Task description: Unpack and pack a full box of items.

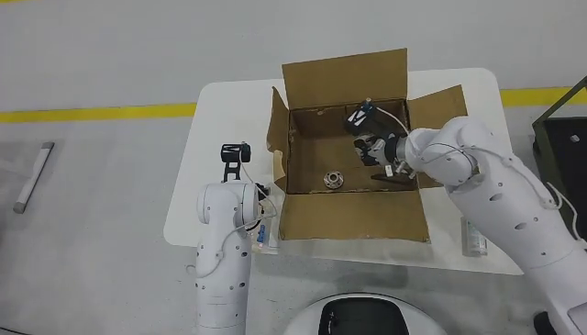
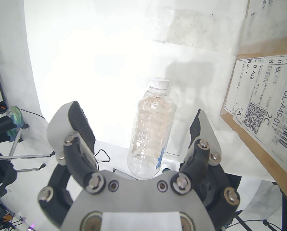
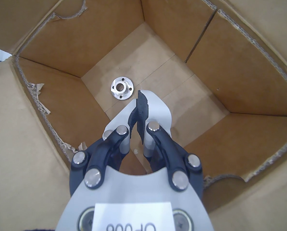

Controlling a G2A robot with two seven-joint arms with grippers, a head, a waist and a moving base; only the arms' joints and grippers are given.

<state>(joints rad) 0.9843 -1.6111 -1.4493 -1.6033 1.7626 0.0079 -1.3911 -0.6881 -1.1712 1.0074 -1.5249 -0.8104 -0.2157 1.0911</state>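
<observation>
Probably dense, stiff and slick, the small round silver metal flange (image 3: 122,88) on the floor of the open brown cardboard box (image 3: 230,73) wants pinching across its rim; the right gripper (image 3: 140,97), closed and empty, hangs just beside it.

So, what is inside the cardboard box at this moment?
One round metal flange lies on the floor of the cardboard box. The right gripper, shut and empty, hangs inside it. The floor under the gripper is only partly covered, so most of it can be seen.
</observation>
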